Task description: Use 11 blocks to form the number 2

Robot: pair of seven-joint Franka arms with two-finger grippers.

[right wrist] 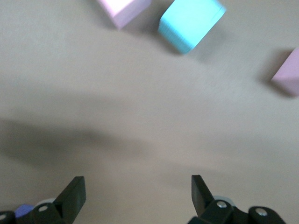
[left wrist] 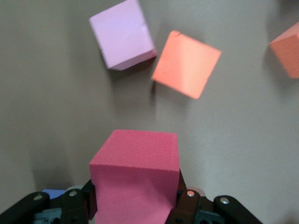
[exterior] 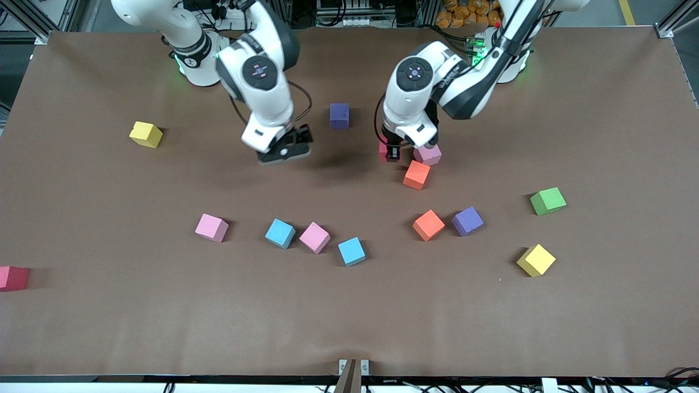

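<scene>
My left gripper [exterior: 391,153] [left wrist: 135,198] is shut on a deep pink-red block [exterior: 383,149] [left wrist: 135,170], well above the table beside a pink block [exterior: 427,154] [left wrist: 122,33] and an orange block [exterior: 416,174] [left wrist: 186,64]. My right gripper [exterior: 284,150] [right wrist: 138,191] hangs open and empty over bare table, toward the right arm's end from a purple block [exterior: 339,115]. Nearer the front camera lie a pink block [exterior: 212,227], a light blue block [exterior: 280,233] [right wrist: 190,23], another pink [exterior: 314,237], another light blue [exterior: 351,251], an orange [exterior: 428,225] and a purple [exterior: 467,221]. The blocks lie scattered; no number 2 shows.
A green cube [exterior: 548,201] and a yellow block [exterior: 536,260] sit toward the left arm's end. Another yellow block [exterior: 146,134] and a red block [exterior: 13,278] at the table's edge lie toward the right arm's end. The brown table [exterior: 349,316] is bare nearest the front camera.
</scene>
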